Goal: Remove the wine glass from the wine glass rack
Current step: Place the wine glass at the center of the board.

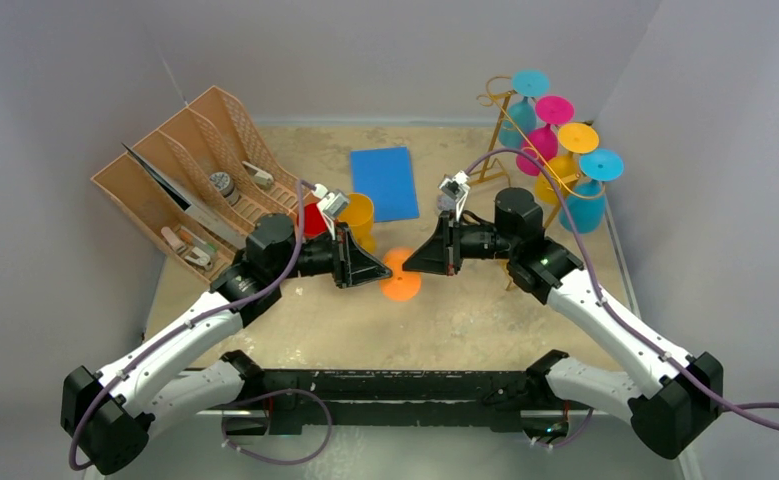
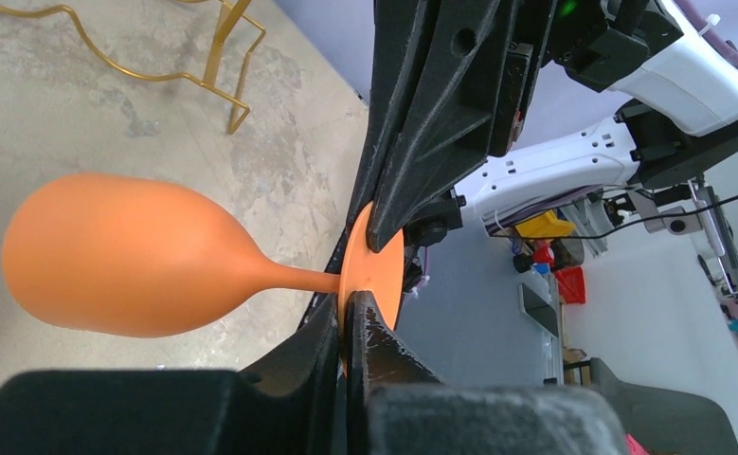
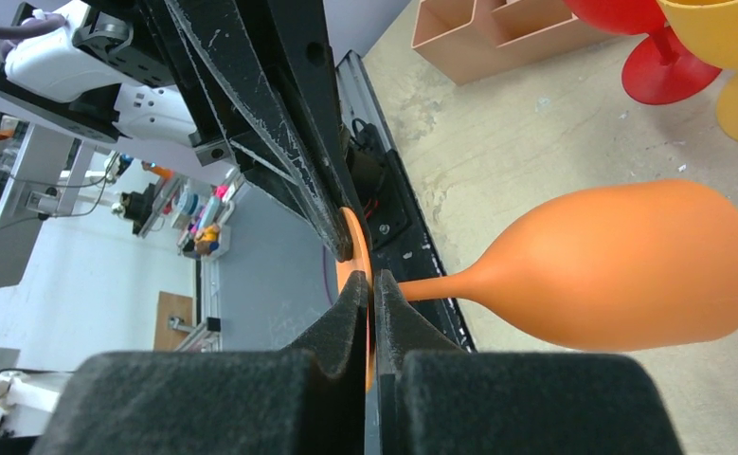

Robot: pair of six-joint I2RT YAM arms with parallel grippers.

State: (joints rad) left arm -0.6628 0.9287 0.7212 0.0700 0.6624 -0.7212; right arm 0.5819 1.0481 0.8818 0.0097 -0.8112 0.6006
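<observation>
Wine glass (image 2: 128, 256) hangs upside down, its foot pinched by left jaws and right jaws.

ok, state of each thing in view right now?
orange wine glass: off the rack, pinched by its foot from both sides
left end effector: shut on the foot
right end effector: shut on the foot
wine glass rack: four glasses hanging on it
red glass: standing upright
yellow glass: standing upright
</observation>
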